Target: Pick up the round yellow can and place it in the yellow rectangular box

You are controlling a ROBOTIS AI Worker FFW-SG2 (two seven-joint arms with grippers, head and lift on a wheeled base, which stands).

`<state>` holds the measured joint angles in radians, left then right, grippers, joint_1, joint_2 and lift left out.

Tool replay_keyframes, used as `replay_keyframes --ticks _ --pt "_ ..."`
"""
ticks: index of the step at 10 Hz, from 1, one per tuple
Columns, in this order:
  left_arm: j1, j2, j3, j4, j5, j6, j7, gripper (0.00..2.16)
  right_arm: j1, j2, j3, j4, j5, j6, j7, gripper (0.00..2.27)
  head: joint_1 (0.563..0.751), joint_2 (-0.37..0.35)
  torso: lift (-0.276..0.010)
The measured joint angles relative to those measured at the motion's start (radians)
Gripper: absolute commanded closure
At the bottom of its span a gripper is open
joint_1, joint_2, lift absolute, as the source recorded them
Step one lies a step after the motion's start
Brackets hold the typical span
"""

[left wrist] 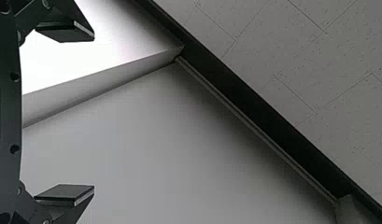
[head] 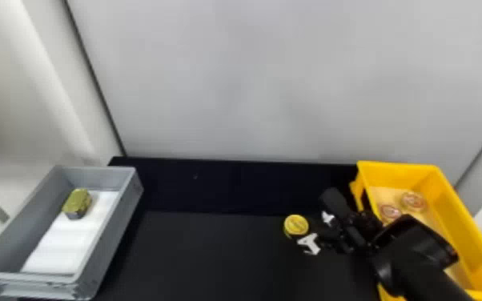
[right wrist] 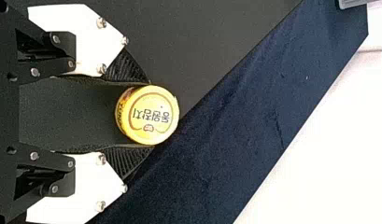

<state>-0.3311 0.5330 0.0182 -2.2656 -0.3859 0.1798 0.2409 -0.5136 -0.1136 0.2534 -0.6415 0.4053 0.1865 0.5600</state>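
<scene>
Nearest, the right arm [head: 416, 256] extends over the near part of the yellow rectangular box [head: 464, 224], its right gripper [right wrist: 151, 115] at the black table [head: 212, 252]. The two fingers flank the round yellow can [head: 296, 225] and appear to pinch it at opposite sides, close to their tips. Whether its base is clear of the table cannot be determined.

The principal hazard is slip: with the can seated so far out, little pad lies beyond it, and a light squeeze or sudden lift could let the curved wall roll out forwards. Too low a carry presents a second — the can or a finger could strike the box's side wall and be knocked askew.

Within the box, two round tins [head: 413, 201] occupy part of the floor; release above them could leave the can tilted or set it rolling. Farther off, on the robot's left, a grey box [head: 32, 285] holds a greenish tin [head: 77, 203]. The left gripper [left wrist: 93, 112] is raised beside it — fingers spread, nothing between them.
</scene>
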Motion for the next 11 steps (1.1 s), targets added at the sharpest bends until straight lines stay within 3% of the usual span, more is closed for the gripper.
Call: replay_keyframes --ticks 3,8,11 --pt "0.011 -0.005 0.007 0.000 0.001 0.000 0.000 0.13 0.036 -0.008 -0.001 -0.109 -0.001 0.036 0.044 0.70 0.663 0.054 -0.010" --pt "0.045 -0.005 0.030 -0.007 0.001 0.004 0.000 0.13 0.202 -0.063 0.008 -0.612 -0.007 0.278 0.113 0.70 0.663 0.054 -0.010" --pt "0.056 -0.004 0.037 -0.009 0.001 0.010 -0.001 0.13 0.235 -0.105 -0.047 -0.788 0.035 0.367 0.143 0.70 0.663 0.054 -0.010"
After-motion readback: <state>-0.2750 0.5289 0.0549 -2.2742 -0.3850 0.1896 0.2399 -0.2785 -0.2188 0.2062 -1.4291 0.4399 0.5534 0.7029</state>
